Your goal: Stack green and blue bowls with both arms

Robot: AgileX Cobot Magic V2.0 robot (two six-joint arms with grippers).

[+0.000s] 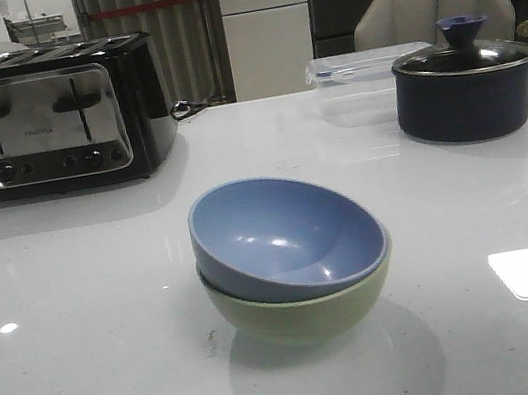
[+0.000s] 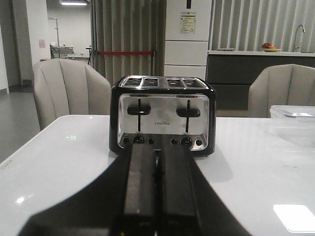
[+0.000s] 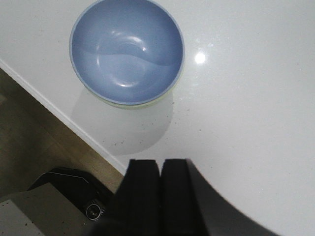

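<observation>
On white table (image 1: 77,290), blue bowl (image 1: 285,234) in green bowl (image 1: 304,317)

front view looks low and forward across the white table (image 1: 77,290), close to the stacked bowls (image 1: 292,254). left wrist view faces level at the toaster (image 2: 164,114), also in the front view. right wrist view looks down at a slant, sharing the bowls.
</observation>
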